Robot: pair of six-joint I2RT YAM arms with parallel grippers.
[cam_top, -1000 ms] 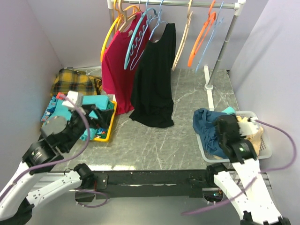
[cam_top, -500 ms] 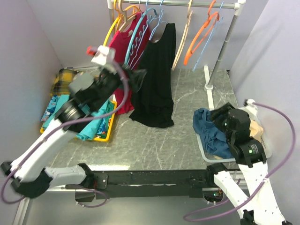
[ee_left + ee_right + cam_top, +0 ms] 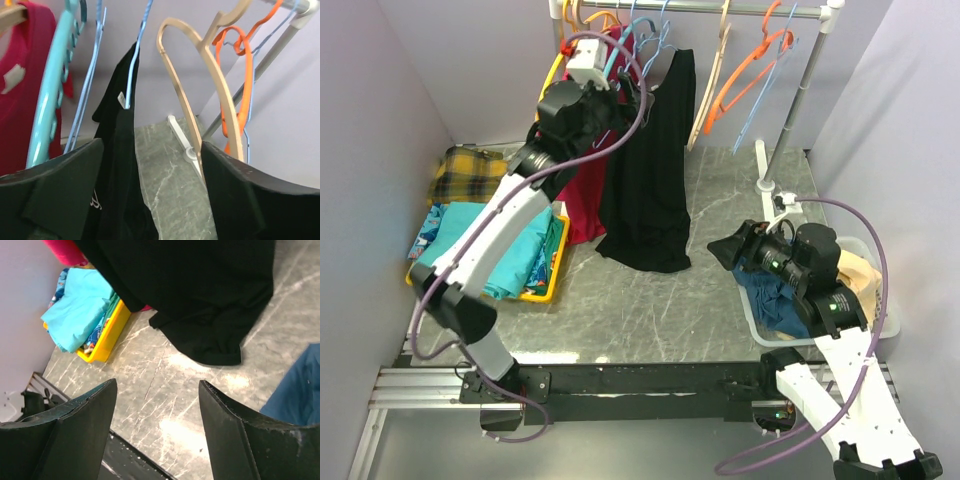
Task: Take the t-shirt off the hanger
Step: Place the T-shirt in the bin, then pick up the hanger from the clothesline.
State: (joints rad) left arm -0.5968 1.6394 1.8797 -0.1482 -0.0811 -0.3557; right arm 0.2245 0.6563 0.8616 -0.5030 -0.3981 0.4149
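Note:
A black t-shirt (image 3: pixel 650 180) hangs from a thin blue hanger (image 3: pixel 658 48) on the rail. My left gripper (image 3: pixel 632 88) is raised to the shirt's left shoulder, open, with nothing held. In the left wrist view the black t-shirt (image 3: pixel 117 165) and its blue hanger (image 3: pixel 134 70) hang just inside the left finger (image 3: pixel 60 195); the left gripper (image 3: pixel 152 150) grips nothing. My right gripper (image 3: pixel 725 250) stands open low on the right, pointing at the hem. The right wrist view shows the hem of the black t-shirt (image 3: pixel 200 295) beyond the open right gripper (image 3: pixel 157 385).
A red shirt (image 3: pixel 565 150) hangs left of the black one. Teal (image 3: pixel 610 80), tan (image 3: pixel 705 100) and orange (image 3: pixel 745 85) hangers crowd the rail (image 3: pixel 740 10). A yellow tray (image 3: pixel 550 285) of folded clothes sits left, a white basket (image 3: pixel 880 290) of clothes right, the rack post (image 3: pixel 795 100) behind.
My left arm swung up from the yellow tray to the rail beside the black shirt. My right arm lifted out of the basket and turned left toward the shirt's hem.

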